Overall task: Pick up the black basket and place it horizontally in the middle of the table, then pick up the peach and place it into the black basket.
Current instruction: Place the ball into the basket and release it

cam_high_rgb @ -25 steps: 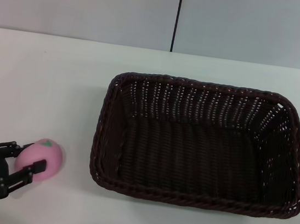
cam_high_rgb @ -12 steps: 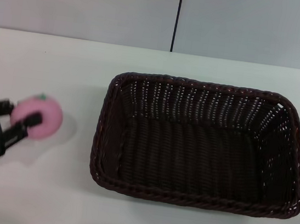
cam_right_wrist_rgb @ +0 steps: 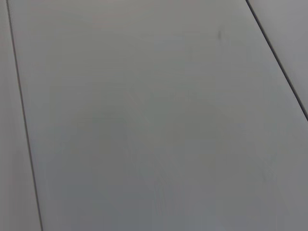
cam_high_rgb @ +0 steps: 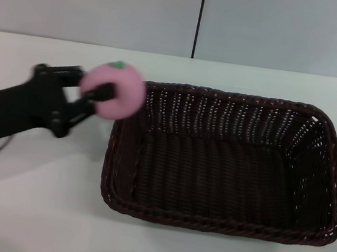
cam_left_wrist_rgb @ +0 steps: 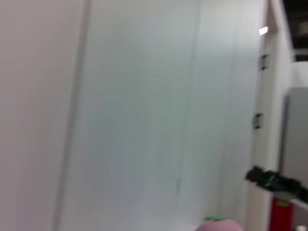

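Your left gripper (cam_high_rgb: 94,99) has its fingers clamped on the peach (cam_high_rgb: 113,91) over the black basket (cam_high_rgb: 226,161) rim; release early and it drops onto the table (cam_high_rgb: 33,207).

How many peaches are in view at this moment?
1. The peach is held in the left gripper, lifted above the table at the left far corner of the black basket; its top also shows in the left wrist view.

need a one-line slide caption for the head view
Left gripper carries the pink peach above the far-left corner of the empty black wicker basket on the white table.
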